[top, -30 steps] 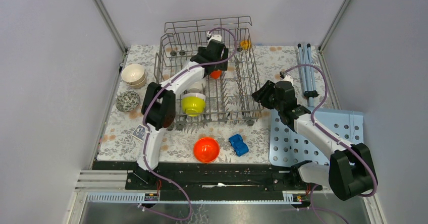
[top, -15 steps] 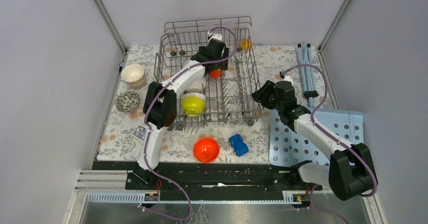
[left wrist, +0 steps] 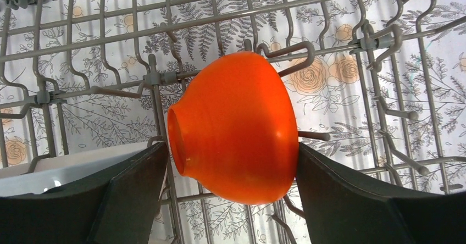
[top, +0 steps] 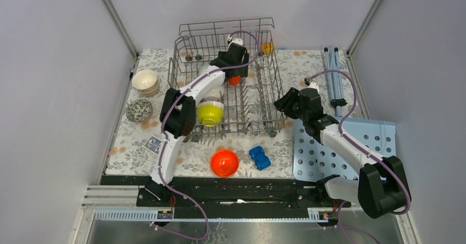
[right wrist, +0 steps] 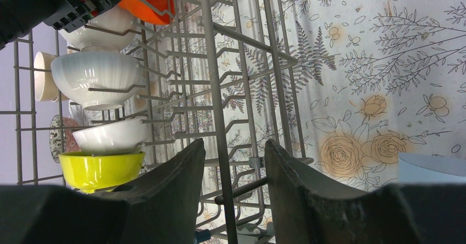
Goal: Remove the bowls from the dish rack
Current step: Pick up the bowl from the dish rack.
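Shifted right: left elbow (top: 177,115); left claw (left wrist: 231,151) straddles orange bowl (left wrist: 237,128), grip unclear; right claw (right wrist: 233,150) apart

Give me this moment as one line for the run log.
left end effector: open, astride orange bowl in rack | right end effector: open beside rack wall | status: orange bowl not yet lifted

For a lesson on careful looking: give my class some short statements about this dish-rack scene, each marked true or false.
1. The left gripper straddles an orange bowl inside the dish rack. True.
2. The yellow-green bowl stands on the table. False: it is in the rack.
3. The blue toy car is in the rack. False: it lies on the table beside a second orange bowl.
4. A cream bowl stands left of the rack. True.
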### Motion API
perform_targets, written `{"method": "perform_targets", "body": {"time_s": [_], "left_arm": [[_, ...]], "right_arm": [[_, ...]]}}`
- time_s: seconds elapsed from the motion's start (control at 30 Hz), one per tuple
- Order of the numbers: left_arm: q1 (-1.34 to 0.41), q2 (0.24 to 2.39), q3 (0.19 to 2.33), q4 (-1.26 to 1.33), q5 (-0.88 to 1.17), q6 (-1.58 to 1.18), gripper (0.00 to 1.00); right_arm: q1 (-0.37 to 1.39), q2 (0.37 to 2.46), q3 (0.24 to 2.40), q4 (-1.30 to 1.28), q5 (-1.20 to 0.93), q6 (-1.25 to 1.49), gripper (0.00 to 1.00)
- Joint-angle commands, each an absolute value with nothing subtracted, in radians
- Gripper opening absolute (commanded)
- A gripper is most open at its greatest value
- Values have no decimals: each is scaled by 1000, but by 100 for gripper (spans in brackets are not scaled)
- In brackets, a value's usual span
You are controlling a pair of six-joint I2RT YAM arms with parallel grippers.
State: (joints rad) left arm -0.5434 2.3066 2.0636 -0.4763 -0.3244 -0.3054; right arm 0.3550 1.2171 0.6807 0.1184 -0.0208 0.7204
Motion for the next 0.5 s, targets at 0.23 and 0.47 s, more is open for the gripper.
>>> {"method": "perform_targets", "body": {"time_s": [0.23, 0.47], "left_arm": [[-553, 2363, 2101, -475, -314, -279, 79], [-568, 2341, 2085, -443, -347, -259, 65]], "right_arm": [[368, 1203, 677, 121, -78, 726, 51], [369, 1206, 677, 124, -78, 726, 51]]}}
